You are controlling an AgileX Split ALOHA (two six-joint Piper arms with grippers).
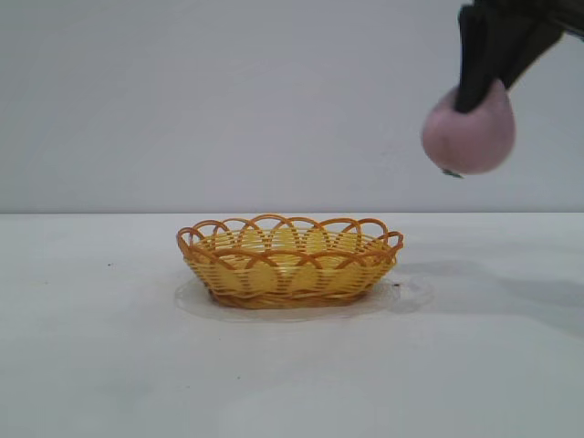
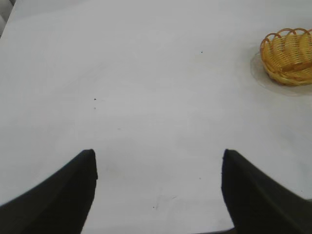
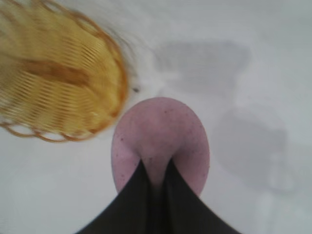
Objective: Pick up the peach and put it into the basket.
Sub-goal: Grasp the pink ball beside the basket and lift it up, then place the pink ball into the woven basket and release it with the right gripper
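Note:
The pinkish-mauve peach (image 1: pixel 469 137) hangs in the air at the upper right, above and to the right of the basket (image 1: pixel 290 261). My right gripper (image 1: pixel 479 96) is shut on the peach, its black fingers pinching the soft top. The right wrist view shows the peach (image 3: pixel 161 136) squeezed between the fingertips (image 3: pixel 157 168), with the yellow woven basket (image 3: pixel 58 83) lying on the table beyond it. The basket holds nothing. My left gripper (image 2: pixel 158 158) stands open over bare table, away from the basket (image 2: pixel 287 56), with nothing between its fingers.
The white table (image 1: pixel 109 365) spreads around the basket on every side. A plain pale wall (image 1: pixel 228 91) stands behind. The arm's shadow (image 1: pixel 511 292) lies on the table to the right of the basket.

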